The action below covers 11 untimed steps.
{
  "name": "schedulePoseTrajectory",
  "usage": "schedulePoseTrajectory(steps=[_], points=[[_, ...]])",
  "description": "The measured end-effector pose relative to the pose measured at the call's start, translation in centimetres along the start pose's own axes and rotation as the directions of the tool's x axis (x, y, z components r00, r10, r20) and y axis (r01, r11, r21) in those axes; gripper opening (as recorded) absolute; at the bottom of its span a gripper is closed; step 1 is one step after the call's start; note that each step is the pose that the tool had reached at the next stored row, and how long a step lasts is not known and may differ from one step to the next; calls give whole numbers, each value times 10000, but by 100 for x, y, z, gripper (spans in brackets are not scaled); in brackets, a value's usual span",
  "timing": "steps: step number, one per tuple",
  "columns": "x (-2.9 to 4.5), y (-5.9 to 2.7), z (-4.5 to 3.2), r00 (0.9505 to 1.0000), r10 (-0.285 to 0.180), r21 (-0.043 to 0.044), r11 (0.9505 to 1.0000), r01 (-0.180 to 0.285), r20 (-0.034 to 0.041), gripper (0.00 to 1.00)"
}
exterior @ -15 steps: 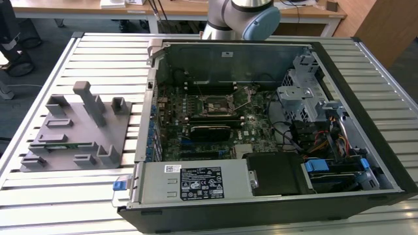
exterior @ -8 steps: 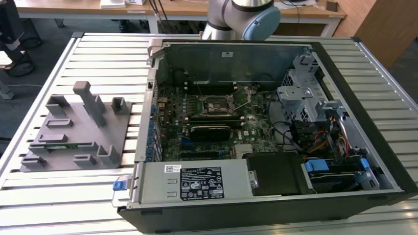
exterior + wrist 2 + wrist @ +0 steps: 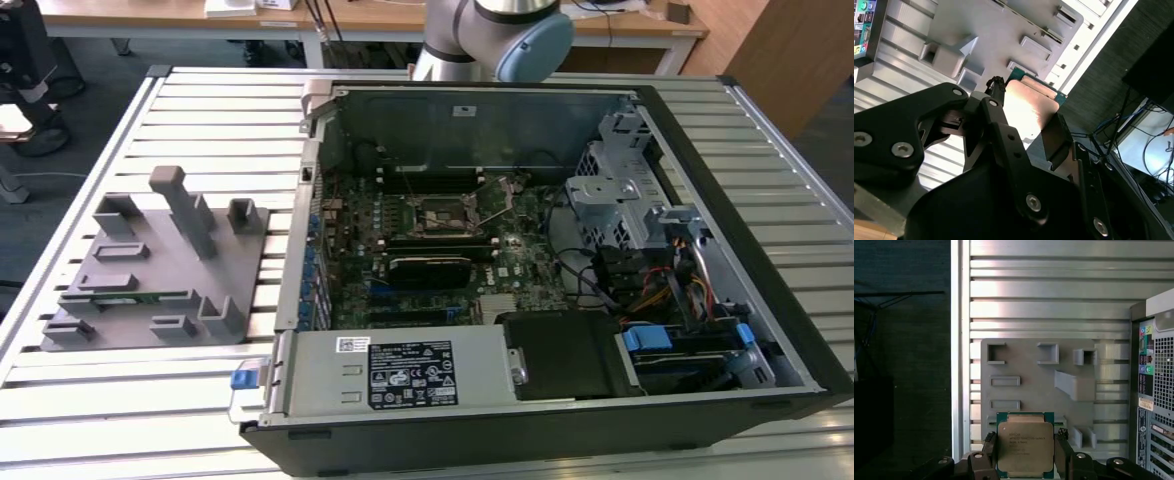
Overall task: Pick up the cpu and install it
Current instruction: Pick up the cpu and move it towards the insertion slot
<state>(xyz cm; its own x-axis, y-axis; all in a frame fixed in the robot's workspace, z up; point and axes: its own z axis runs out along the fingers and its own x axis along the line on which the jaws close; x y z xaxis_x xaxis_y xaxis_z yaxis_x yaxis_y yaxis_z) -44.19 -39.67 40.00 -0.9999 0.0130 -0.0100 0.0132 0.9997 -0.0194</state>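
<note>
**A:** Where is the cpu?

**B:** It's between the fingers of the gripper. They are closed to its width on two opposite edges. It is held up over the grey fixture, beside the case.

**A:** What worries you?

**B:** The pinch is on thin edges only, so a jolt could tilt or drop it. If it meets the socket skewed or turned wrong, I'd expect bent contacts.

**A:** Anything you can't see?

**B:** Its near edge is cut off in the first wrist view. Glare washes its top in the second wrist view, and the underside is hidden. From the exterior view I can't tell whether the socket's frame stands open.
</note>
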Motion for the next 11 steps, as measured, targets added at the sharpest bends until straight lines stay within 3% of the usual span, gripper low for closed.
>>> schedulePoseTrajectory(steps=[11], points=[[-84, 1, 1, 10000, 0, 0, 10000, 0, 0, 54]])
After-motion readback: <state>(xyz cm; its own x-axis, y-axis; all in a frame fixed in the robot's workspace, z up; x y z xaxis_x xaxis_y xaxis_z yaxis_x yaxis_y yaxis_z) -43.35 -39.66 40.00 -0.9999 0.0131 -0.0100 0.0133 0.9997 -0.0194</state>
